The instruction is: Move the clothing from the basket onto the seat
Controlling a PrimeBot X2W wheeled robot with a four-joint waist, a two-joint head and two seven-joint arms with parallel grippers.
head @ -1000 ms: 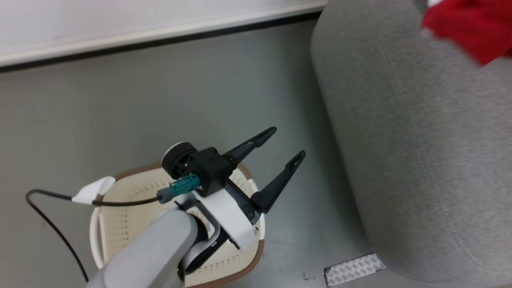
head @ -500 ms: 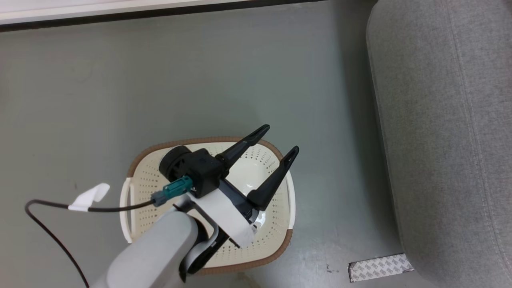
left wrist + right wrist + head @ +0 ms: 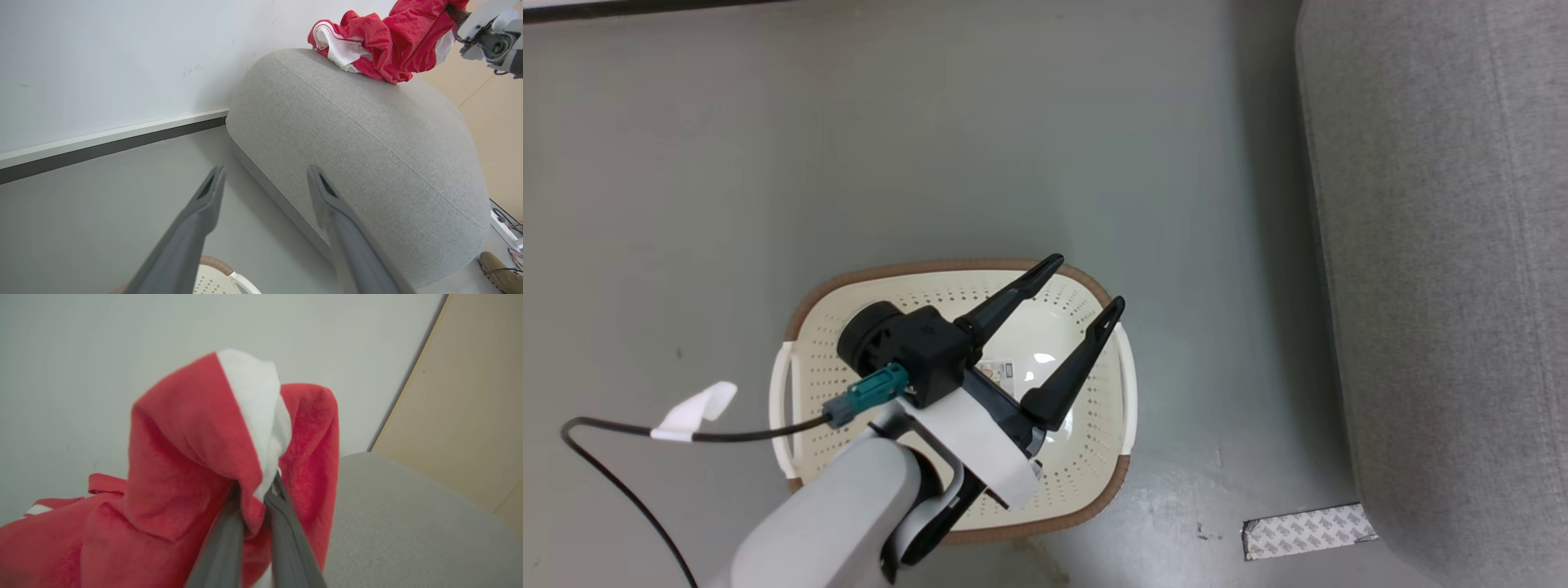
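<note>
The cream basket (image 3: 947,268) with a brown rim stands on the floor, and its inside shows bare plastic with a small label. My left gripper (image 3: 1088,282) hangs over it, open, with nothing between its fingers; the left wrist view shows this gripper (image 3: 265,169) pointing toward the grey seat (image 3: 367,134). Red and white clothing (image 3: 376,41) lies bunched on the seat's top. My right gripper (image 3: 255,494) is shut on a fold of the clothing (image 3: 192,449), held above the seat (image 3: 408,526). The seat's edge (image 3: 1445,245) fills the right of the head view.
A grey floor (image 3: 931,147) surrounds the basket. A strip of patterned tape (image 3: 1308,531) lies by the seat's foot. A black cable with a white tag (image 3: 694,408) trails from my left wrist. A white wall with a dark skirting (image 3: 102,143) stands behind. A shoe (image 3: 500,271) shows beside the seat.
The head camera has swung toward the basket, so the whole basket is in view and the red clothing has left the picture. My left gripper stays open over the basket.
</note>
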